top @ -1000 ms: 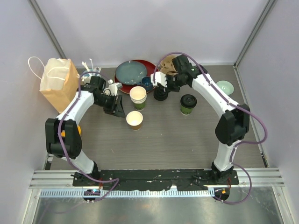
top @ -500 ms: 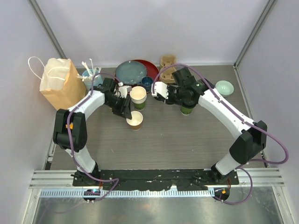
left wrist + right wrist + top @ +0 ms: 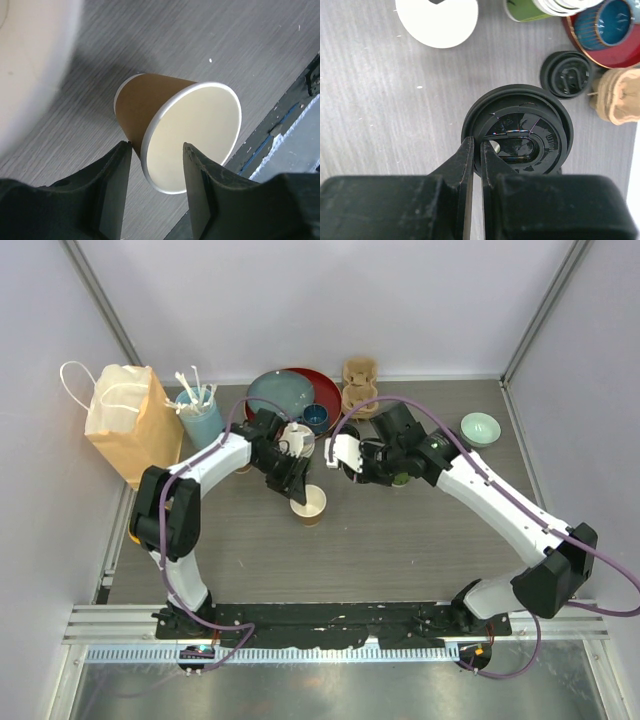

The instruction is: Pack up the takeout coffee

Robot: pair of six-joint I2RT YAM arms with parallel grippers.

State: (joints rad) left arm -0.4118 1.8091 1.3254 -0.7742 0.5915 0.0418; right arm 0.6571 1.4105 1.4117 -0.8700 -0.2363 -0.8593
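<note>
The brown cup (image 3: 309,504) stands in the middle of the surface (image 3: 400,545), just near of the tall cup stack (image 3: 294,434). The left gripper (image 3: 156,149) has its jaws open, one each side of the cup's rim. The right gripper (image 3: 477,144) has its jaws pinched shut on a black lid (image 3: 542,112). Squeeze the cup softly, so the paper does not bend.

**A:** Robot lab cell, this one: two arms (image 3: 200,465) bolted to a black plate (image 3: 330,618) on aluminium rails (image 3: 100,622).

**B:** Agreed. Blank white walls (image 3: 300,300) all round, metal posts (image 3: 97,292) at the corners.

**A:** And the grey desk (image 3: 400,540) is dressed like a café counter, with a bag (image 3: 125,425) and plates (image 3: 280,395). It looks like a test rig, not a shop.
</note>
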